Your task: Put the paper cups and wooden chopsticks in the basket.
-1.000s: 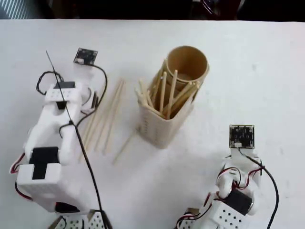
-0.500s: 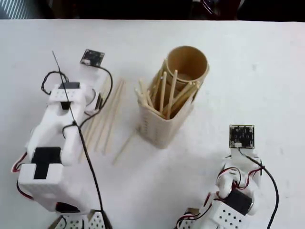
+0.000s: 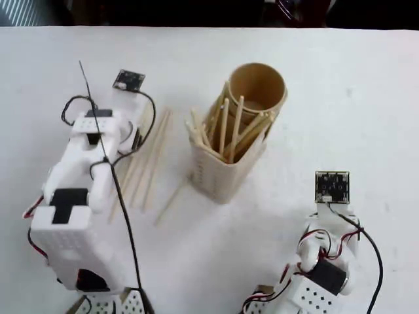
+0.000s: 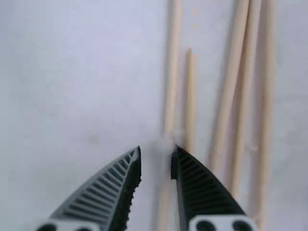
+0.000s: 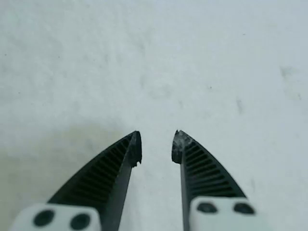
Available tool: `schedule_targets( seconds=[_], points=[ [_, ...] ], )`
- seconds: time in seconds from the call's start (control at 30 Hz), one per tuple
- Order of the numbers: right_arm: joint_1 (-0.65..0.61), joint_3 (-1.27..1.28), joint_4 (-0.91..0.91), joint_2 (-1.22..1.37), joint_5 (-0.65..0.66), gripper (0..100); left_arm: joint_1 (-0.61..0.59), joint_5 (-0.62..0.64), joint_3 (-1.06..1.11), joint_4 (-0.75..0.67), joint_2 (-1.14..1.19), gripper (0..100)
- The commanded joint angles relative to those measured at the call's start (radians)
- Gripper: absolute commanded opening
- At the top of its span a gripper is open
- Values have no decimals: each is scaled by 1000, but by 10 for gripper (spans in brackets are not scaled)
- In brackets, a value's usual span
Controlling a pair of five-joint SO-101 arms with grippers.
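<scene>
A pale perforated basket (image 3: 222,171) stands mid-table with a tan paper cup (image 3: 256,88) and several wooden chopsticks (image 3: 226,127) upright in it. More loose chopsticks (image 3: 149,160) lie on the table to its left, and one (image 3: 171,199) rests against the basket's base. My left gripper (image 3: 135,140) hangs low over that loose bundle. In the left wrist view it (image 4: 155,161) is narrowly open, with one chopstick (image 4: 171,96) running through the gap and others (image 4: 240,96) beside it. My right gripper (image 5: 156,147) is narrowly open over bare table, holding nothing.
The right arm (image 3: 327,255) rests at the front right, well clear of the basket. The left arm's body (image 3: 72,203) and its black cables (image 3: 118,216) cover the front left. The white table (image 3: 347,98) is bare at the back and right.
The left arm has shifted a little toward the back and right, bringing its gripper closer over the loose chopsticks. The right arm, the basket and its contents have not moved.
</scene>
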Motion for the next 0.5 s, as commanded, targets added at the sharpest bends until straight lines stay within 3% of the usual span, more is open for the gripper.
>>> schedule_targets(
  seconds=[0.0,0.2,0.33,0.47],
  points=[
    [12,9,-18,-8,5,113,-12,-3,-114,60,42,124],
    [12,9,-18,-8,5,113,-4,-9,-195,149,96,122],
    [12,9,-18,-8,5,113,-10,-3,-242,201,127,25],
    [12,9,-18,-8,5,113,-2,-3,-267,242,143,21]
  ],
)
